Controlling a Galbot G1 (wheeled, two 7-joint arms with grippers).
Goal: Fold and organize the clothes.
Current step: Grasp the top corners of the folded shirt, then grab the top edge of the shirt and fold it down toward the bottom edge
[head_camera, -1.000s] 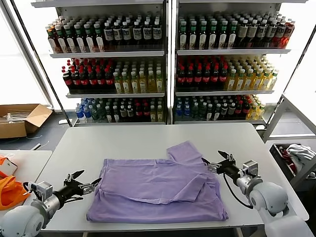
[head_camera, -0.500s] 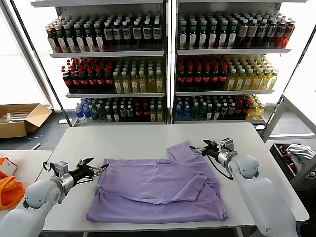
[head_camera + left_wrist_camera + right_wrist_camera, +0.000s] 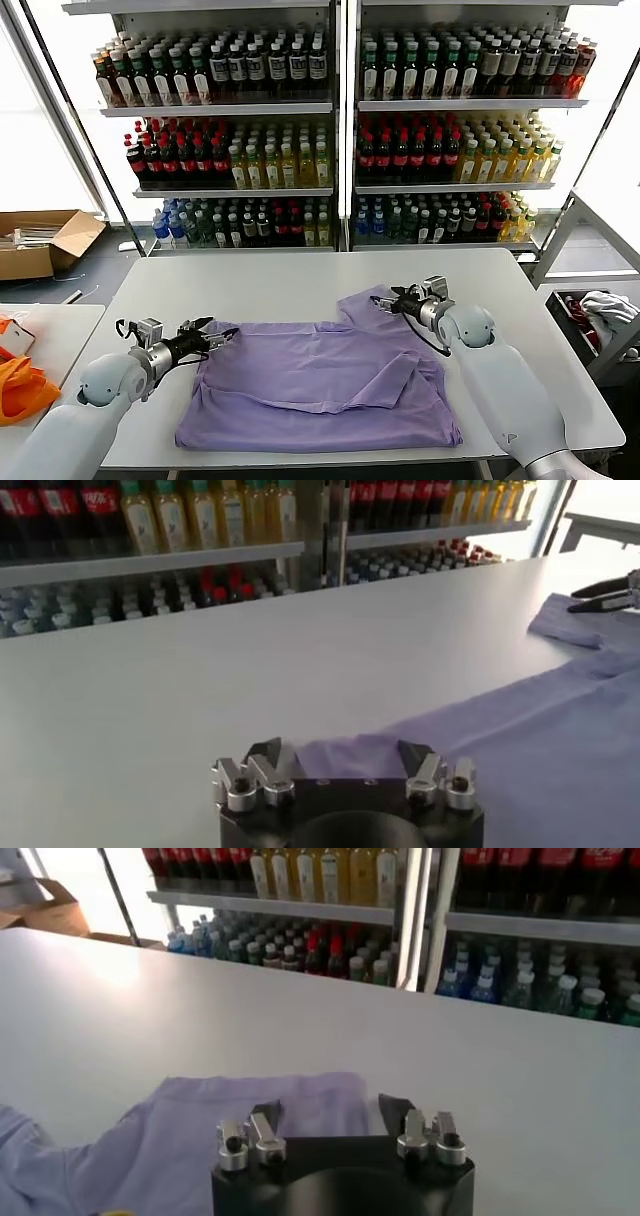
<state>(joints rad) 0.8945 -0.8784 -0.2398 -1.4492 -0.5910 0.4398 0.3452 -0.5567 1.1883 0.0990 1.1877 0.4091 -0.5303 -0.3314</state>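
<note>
Both claws have crept inward: left claw (image 3: 212,334), spread wide, reaches the thin lavender T-shirt (image 3: 320,385) at its corner; right claw (image 3: 384,299), also wide, over the sleeve. Shirt lies rumpled on the smooth white desk (image 3: 260,285).

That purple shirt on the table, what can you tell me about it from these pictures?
The T-shirt is plain lavender, of thin, soft-looking fabric, lying mostly flat on the white table. One sleeve is folded in across its body; the other sticks out toward the drink shelves. Its hem lies at the left, on the left claw's side. The left claw, open, is at the shirt's far left corner, and the right claw, open, is at the outstretched sleeve's edge. No print or label shows.
</note>
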